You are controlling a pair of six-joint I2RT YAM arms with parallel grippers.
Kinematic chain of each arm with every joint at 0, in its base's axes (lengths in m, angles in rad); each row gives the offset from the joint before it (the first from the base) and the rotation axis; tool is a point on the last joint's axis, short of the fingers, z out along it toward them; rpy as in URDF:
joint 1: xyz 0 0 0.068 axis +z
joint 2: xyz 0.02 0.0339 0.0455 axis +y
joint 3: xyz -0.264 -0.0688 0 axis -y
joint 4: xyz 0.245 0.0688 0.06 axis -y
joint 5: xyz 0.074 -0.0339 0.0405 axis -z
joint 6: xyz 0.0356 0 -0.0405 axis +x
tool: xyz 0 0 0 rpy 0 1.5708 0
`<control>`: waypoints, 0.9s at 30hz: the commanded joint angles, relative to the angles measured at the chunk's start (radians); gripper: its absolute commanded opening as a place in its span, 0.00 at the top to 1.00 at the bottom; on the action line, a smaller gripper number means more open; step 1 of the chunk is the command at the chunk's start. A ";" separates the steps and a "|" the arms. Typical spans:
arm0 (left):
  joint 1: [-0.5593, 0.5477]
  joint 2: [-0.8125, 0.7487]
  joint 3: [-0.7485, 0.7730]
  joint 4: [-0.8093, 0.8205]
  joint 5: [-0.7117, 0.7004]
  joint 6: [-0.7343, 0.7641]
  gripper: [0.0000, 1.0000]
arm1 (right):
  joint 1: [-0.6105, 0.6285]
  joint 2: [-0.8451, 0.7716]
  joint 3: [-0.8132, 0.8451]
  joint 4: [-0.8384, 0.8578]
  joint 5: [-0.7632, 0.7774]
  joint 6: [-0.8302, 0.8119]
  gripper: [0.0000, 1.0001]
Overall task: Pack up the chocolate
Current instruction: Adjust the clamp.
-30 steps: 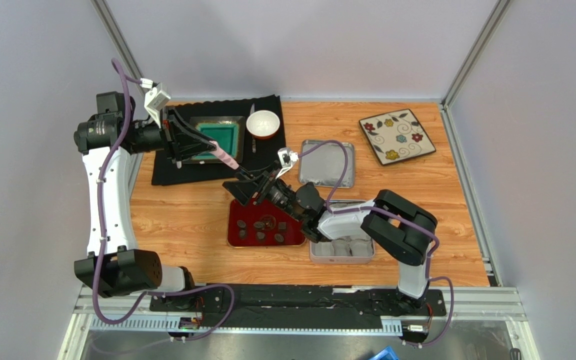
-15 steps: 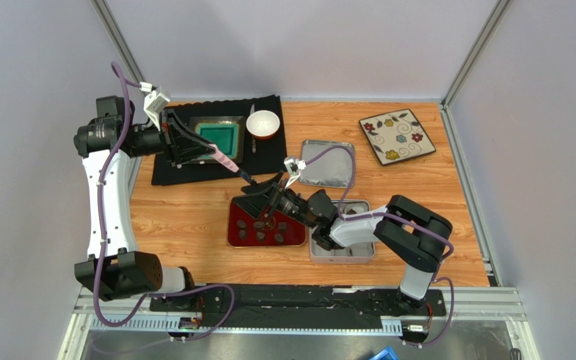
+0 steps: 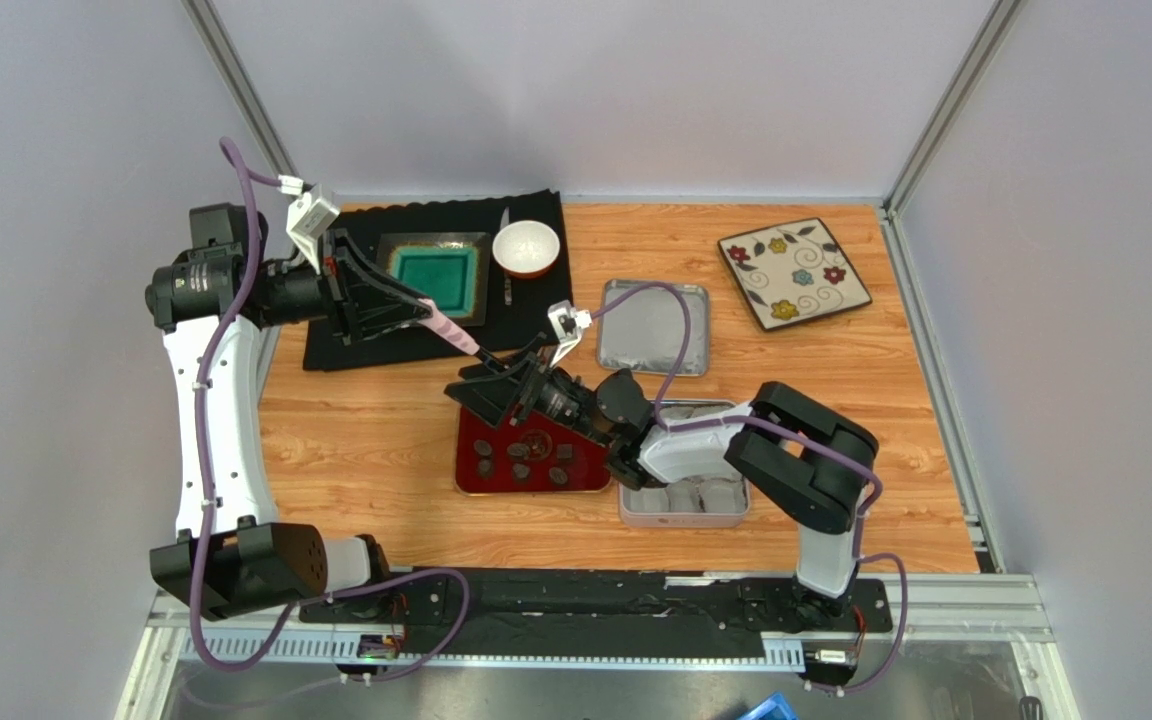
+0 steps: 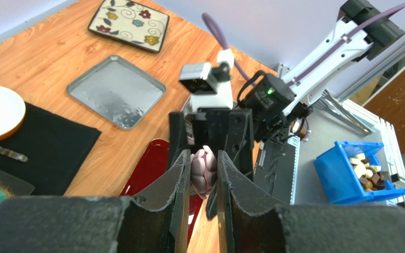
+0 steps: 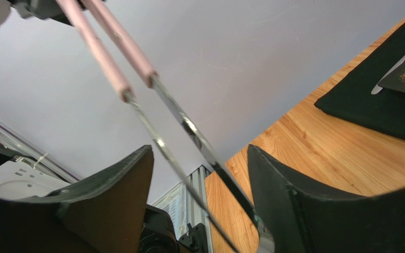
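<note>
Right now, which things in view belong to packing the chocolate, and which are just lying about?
In the job: chocolate pieces on the red tray, tin with paper cups, tin lid, tongs in the left gripper.
Lying about: floral plate, white bowl, green dish, black mat.

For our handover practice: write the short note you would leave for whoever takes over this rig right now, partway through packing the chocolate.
The left gripper is shut on the pink handle of the tongs, held above the table.
The right gripper is open, its fingers either side of the tongs' metal arms, not gripping.
The chocolate pieces lie on the red tray; the tin with white paper cups sits right of it, partly hidden by the right arm.
Done: no piece shows in the visible cups.
Left: move every piece into the tin.
</note>
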 commanded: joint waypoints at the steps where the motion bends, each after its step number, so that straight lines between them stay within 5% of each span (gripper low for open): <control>1: 0.022 -0.024 -0.039 -0.146 0.302 0.016 1.00 | -0.018 -0.128 -0.037 0.210 0.024 -0.022 0.37; 9: 0.039 -0.022 -0.078 -0.144 0.302 0.035 1.00 | -0.044 -0.228 -0.083 0.209 0.000 0.012 0.52; 27: 0.059 -0.060 -0.196 -0.146 0.302 0.075 1.00 | -0.074 -0.320 -0.081 0.207 -0.012 0.035 0.56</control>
